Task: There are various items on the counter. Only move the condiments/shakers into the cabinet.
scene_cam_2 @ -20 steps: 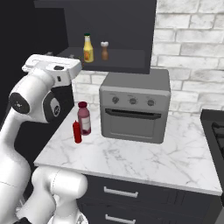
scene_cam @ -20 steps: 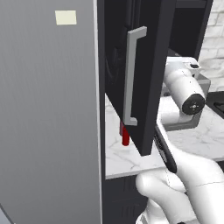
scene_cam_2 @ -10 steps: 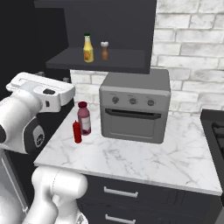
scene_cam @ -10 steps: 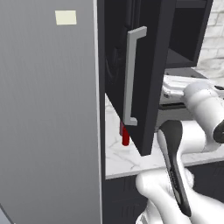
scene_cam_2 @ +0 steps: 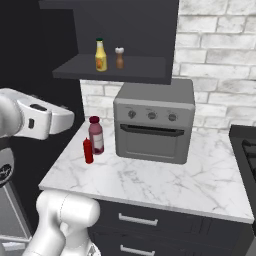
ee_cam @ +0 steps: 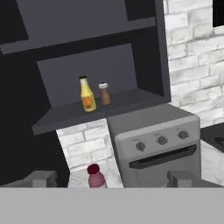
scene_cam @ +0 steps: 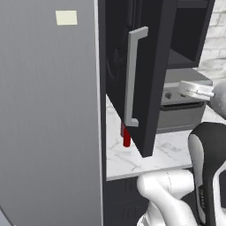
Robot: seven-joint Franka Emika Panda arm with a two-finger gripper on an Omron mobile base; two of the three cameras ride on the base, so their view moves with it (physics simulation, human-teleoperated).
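The cabinet (scene_cam_2: 120, 35) is open, and two items are already seen on its shelf, above the silver oven (scene_cam_2: 154, 125): a yellow bottle (scene_cam_2: 101, 55) with a dark cap and, just beside it, a small brown shaker (scene_cam_2: 119, 58) with a pale top. This part of the task is judged as done.

On the table (scene_cam_2: 150, 180), to the left of the oven, a slim red bottle (scene_cam_2: 88, 150) is standing upright. Just beside it, a little behind, a wider bottle with a dark red cap and pinkish content (scene_cam_2: 95, 134) is placed. The red bottle is judged to be a condiment that is left to be moved; for the wider one it cannot be told if it belongs to the condiments.

The hand (ee_cam: 111, 178) is held in the air, well apart from the oven and the bottles, its fingers spread wide with nothing between them.

No writing can be read. A pale sticker (scene_cam: 66, 17) is seen on the grey panel, and it looks blank.
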